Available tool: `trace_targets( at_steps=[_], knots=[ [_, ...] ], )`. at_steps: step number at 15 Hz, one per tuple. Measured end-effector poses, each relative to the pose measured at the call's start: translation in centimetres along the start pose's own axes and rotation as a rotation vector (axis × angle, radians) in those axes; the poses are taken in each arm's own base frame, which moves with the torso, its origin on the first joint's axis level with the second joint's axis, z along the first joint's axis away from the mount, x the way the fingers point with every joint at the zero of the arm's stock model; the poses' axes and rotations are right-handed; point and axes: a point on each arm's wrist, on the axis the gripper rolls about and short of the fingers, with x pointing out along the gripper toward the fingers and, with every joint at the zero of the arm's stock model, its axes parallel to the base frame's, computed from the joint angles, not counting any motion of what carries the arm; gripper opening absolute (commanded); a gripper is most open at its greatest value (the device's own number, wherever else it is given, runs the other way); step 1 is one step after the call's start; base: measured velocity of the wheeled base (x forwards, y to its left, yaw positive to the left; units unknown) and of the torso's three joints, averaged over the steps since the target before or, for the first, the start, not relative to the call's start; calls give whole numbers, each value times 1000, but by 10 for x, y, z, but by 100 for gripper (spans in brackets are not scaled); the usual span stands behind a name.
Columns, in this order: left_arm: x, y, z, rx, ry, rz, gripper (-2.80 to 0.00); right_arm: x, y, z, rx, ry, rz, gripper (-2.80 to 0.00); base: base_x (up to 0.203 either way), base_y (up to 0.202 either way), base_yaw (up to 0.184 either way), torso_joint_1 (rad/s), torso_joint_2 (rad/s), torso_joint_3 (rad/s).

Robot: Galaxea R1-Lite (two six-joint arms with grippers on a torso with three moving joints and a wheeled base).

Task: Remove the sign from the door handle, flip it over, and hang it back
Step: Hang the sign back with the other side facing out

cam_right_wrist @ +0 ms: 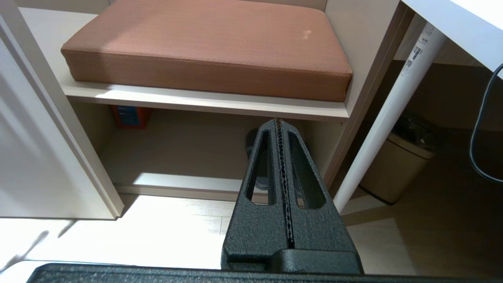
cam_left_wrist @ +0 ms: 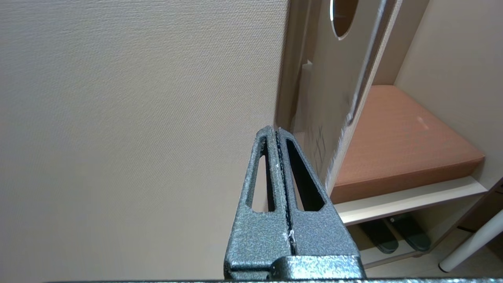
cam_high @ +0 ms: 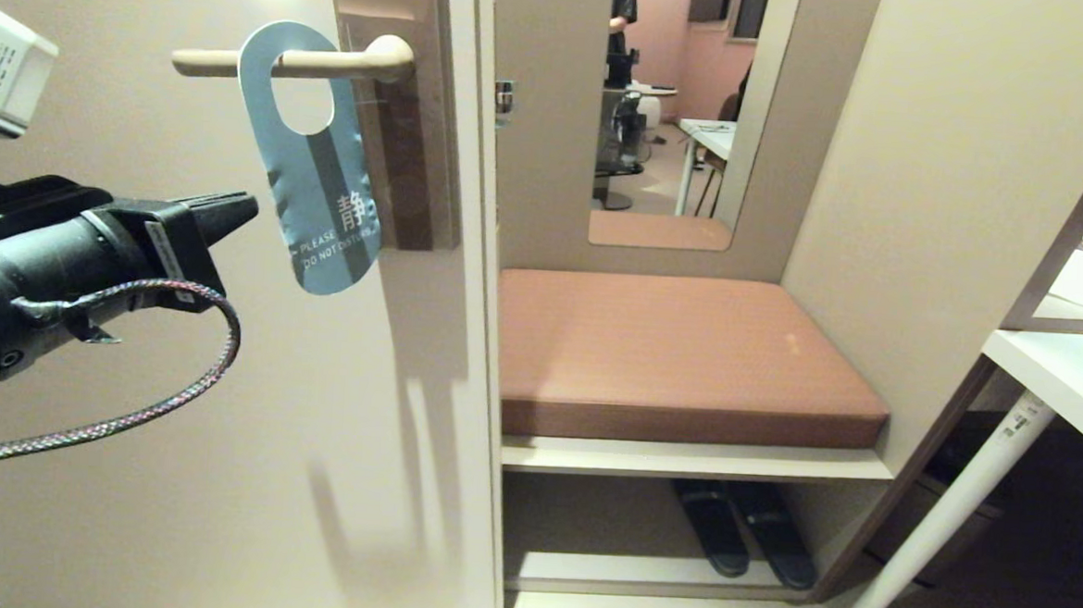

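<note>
Sign [cam_high: 318, 172], blue-grey face toward us, hangs on the door handle [cam_high: 295, 61]; our left gripper [cam_high: 248, 205] is clenched empty just beside it, and our right gripper [cam_right_wrist: 278, 122] is likewise clenched, parked low.

You see the door handle [cam_high: 294, 64] standing level on its brown backplate [cam_high: 411, 149], and it carries the sign [cam_high: 313, 158], which hangs by its oval hole with the blue-grey face toward you. Beside the door, the bench shelf [cam_high: 695, 460] carries a brown cushion [cam_high: 678, 348]; under it, dark slippers [cam_high: 743, 528] lie on the lower shelf [cam_high: 583, 573]
</note>
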Motion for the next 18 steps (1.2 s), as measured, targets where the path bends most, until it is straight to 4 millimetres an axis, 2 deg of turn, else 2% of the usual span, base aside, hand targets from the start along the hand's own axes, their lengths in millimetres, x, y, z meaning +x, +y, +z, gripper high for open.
trace_targets(
  at_steps=[4,8,18],
  knots=[
    [16,-3,1,1,12,-8,-280,0,0,0,0,0,1,-280,0,0,0,0,0,0],
    [24,-5,-1,5,26,-10,-280,0,0,0,0,0,0,-280,0,0,0,0,0,0],
    [26,-23,4,5,12,-85,-280,0,0,0,0,0,1,-280,0,0,0,0,0,0]
  ],
)
